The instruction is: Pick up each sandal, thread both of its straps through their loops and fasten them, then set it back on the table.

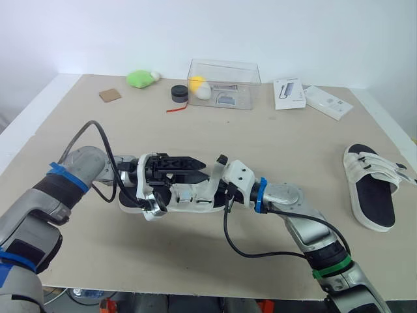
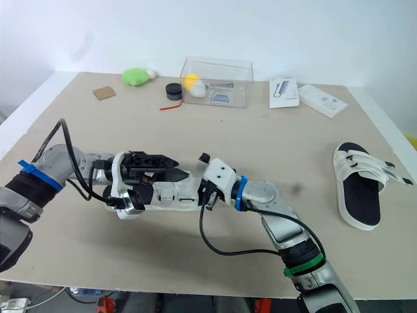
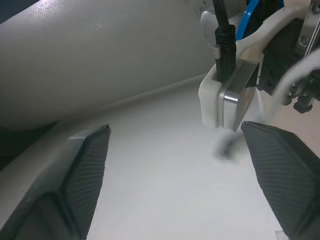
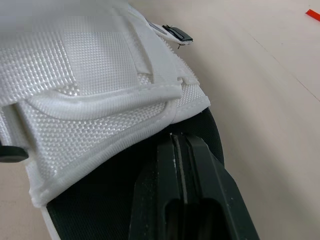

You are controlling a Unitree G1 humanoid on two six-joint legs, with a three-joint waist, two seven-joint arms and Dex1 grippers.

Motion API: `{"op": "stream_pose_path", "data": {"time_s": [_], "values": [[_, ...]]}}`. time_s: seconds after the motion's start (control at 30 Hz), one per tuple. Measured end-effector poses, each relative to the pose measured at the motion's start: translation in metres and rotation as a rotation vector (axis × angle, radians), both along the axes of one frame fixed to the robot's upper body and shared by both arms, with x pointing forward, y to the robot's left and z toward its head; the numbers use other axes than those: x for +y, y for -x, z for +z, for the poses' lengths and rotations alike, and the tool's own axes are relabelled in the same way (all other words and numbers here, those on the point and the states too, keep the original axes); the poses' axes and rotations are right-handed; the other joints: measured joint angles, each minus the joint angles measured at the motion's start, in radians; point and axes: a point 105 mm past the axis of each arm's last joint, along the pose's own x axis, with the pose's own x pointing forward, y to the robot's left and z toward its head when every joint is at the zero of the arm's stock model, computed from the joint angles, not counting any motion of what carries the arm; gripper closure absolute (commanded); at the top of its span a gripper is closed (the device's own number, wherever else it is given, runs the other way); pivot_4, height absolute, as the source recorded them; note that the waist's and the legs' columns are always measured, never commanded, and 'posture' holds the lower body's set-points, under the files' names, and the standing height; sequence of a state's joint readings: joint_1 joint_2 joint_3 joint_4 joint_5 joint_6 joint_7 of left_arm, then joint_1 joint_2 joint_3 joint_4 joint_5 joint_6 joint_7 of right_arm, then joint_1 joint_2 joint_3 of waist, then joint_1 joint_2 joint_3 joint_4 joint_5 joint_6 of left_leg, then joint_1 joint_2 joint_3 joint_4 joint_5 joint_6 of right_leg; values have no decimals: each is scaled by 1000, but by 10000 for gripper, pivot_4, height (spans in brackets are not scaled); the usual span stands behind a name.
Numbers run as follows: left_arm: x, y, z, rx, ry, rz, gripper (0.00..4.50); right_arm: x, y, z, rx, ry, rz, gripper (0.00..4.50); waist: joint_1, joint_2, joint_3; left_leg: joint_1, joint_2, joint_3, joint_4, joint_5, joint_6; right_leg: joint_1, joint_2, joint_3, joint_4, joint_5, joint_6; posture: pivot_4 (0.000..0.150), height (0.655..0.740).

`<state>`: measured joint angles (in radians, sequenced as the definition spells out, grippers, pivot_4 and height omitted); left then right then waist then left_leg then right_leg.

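White webbing, black footbeds: two sandals are counted. One sandal [image 1: 195,195] is seen at the front centre of the counter [image 1: 273,143], long axis left-to-right. The right end effector [image 4: 176,150] is pressed closed and set on its footbed beside the strap [image 4: 100,100]. The left end effector [image 3: 176,129] is spread wide, apparently empty. The other sandal [image 1: 373,195] is laid front-to-back by the right edge, with bare counter between them.

my two head eyes sit high, looking forward and down over both arms onto the tabletop [image 1: 280,150], right up to its far edge. they share almost the whole scene, the right eye's picture only shifted sideways. the left wrist camera looks along the left fingers [image 3: 85,170] from very close at the right wrist [image 3: 235,95]. the right wrist camera looks along the right fingers [image 4: 210,200], nearly touching the white sandal [image 4: 100,100] that lies mid-tabletop in my head views.
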<state>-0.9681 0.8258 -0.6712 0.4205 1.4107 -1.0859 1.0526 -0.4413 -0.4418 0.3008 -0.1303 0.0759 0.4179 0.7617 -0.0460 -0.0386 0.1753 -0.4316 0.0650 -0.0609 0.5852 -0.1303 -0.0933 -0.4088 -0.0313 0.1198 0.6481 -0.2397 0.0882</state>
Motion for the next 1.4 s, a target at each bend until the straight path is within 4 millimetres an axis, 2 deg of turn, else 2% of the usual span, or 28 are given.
{"op": "stream_pose_path", "data": {"time_s": [0.07, 0.17, 0.27, 0.33, 0.47, 0.57, 0.63, 0.67, 0.7, 0.73, 0.83, 0.9, 1.0, 1.07, 1.1, 1.13, 1.17, 1.2, 1.23, 1.27, 1.3, 1.4], "values": [[3, -4, -2, 88, 6, 44, 523, 0, 0, 0, 0, 0, 0, 45000, 0, 0, 0, 0, 0, 0, 0, 0, 0, 0, 0, 0, 0, 0, 0, 1500, 7400], [4, -10, 0, 128, 12, 89, 523, 0, 0, 0, 0, 0, 0, 45000, 0, 0, 0, 0, 0, 0, 0, 0, 0, 0, 0, 0, 0, 0, 0, 1500, 7400], [11, -33, -1, 217, 12, 215, 523, 1, 0, -1, 1, -1, 0, 45000, 0, 0, 0, 0, 0, 0, 1, 0, 1, 1, 0, 0, 0, 0, 0, 1500, 7400], [13, -42, 5, 236, 29, 258, 523, 0, 0, 0, 1, -1, 0, 45000, 1, 0, 0, 0, 0, 0, 1, 0, 1, 1, 0, 0, 0, 0, 0, 1500, 7400], [4, -63, 21, 281, 15, 327, 523, 0, -1, -1, 0, -1, 0, 45000, 1, -1, -1, 0, 0, 0, 1, 0, 0, 1, 0, 0, 0, 0, 0, 1500, 7400], [-4, -73, 7, 350, -76, 370, 523, 1, 0, -1, -1, -3, 3, 45000, -1, 0, -1, 0, 0, 1, 1, 0, 0, 1, 0, 1, 0, 0, 0, 1500, 7400], [-8, -86, -21, 545, -145, 460, 523, 2, -1, 0, -3, -5, 4, 45000, -1, 0, -1, 0, 0, 1, 1, 0, 0, 0, 0, 0, 1, 0, 0, 1500, 7400], [-9, -87, -24, 581, -146, 469, 523, 2, -1, 0, -4, -5, 3, 45000, -2, 0, -1, -2, 0, 1, 1, 0, 0, -1, 0, 1, 1, 0, 0, 1500, 7400], [-12, -96, -28, 723, -101, 515, 523, 1, -1, 0, -3, -5, 1, 45000, -2, 0, -1, -2, 0, 1, 2, 0, 0, 0, 0, 1, 1, 0, -1, 1500, 7400], [-14, -105, -25, 886, -13, 533, 523, 1, -1, 0, -5, -6, 1, 45000, -2, 0, -1, -3, 0, 0, 2, 0, 0, -1, 0, 0, 1, 0, -1, 1500, 7400], [-10, -120, -16, 1217, 111, 518, 523, 3, 0, 0, -4, -10, 3, 45000, -6, 0, -1, -4, 0, -1, 2, 1, 1, -2, 1, 1, 2, 1, -2, 1500, 7400], [8, -130, -11, 1570, 186, 466, 523, 4, 1, 0, -3, -14, 3, 45000, -12, 1, -1, -4, 0, -3, 2, 1, 1, -1, 2, 0, 3, 0, -2, 1500, 7400], [20, -133, -17, 1890, 248, 427, 523, 3, 1, 0, -3, -16, -2, 45000, -15, 1, -1, -4, 0, -7, 2, 1, 1, 0, 3, -2, 3, -2, -2, 1500, 7400], [20, -127, -23, 2129, 228, 390, 523, 3, 1, 0, -4, -17, -4, 45000, -17, 1, -1, -5, 0, -9, 2, 1, 1, 0, 3, -4, 3, -2, -2, 1500, 7400], [18, -125, -24, 2178, 215, 377, 523, 3, 1, 0, -4, -17, -4, 45000, -18, 1, -1, -5, 0, -10, 2, 1, 1, 0, 3, -4, 3, -2, -3, 1500, 7400], [14, -116, -23, 2342, 186, 327, 523, 3, 1, -1, -4, -18, -4, 45000, -18, 1, -1, -5, 0, -10, 2, 1, 1, 0, 3, -4, 4, -2, -3, 1500, 7400], [13, -113, -23, 2383, 179, 314, 523, 3, 1, -1, -4, -19, -4, 45000, -19, 1, -1, -5, 0, -10, 2, 1, 1, 0, 3, -5, 4, -2, -3, 1500, 7400], [6, -102, -22, 2548, 140, 255, 523, 4, 1, -1, -3, -21, -5, 45000, -21, 1, -1, -5, 0, -10, 2, 1, 1, 1, 3, -5, 4, -3, -3, 1500, 7400], [4, -99, -22, 2590, 130, 246, 523, 4, 1, -1, -4, -21, -5, 45000, -22, 1, -1, -5, 0, -11, 2, 1, 1, 1, 3, -5, 4, -3, -3, 1500, 7400], [-1, -87, -23, 2741, 91, 207, 523, 5, 1, -1, -4, -23, -4, 45000, -26, 1, 0, -5, 0, -11, 2, 1, 1, 1, 3, -6, 4, -3, -3, 1500, 7400], [-4, -80, -22, 2826, 66, 175, 523, 6, 1, -1, -4, -24, -3, 45000, -27, 1, 0, -5, 0, -11, 2, 1, 1, 1, 3, -6, 4, -3, -3, 1500, 7400], [-7, -70, -18, 2926, 35, 130, 523, 6, 2, -1, -4, -24, -3, 45000, -28, 1, 0, -5, 0, -11, 2, 1, 1, 1, 3, -6, 4, -3, -4, 1500, 7400]]}}
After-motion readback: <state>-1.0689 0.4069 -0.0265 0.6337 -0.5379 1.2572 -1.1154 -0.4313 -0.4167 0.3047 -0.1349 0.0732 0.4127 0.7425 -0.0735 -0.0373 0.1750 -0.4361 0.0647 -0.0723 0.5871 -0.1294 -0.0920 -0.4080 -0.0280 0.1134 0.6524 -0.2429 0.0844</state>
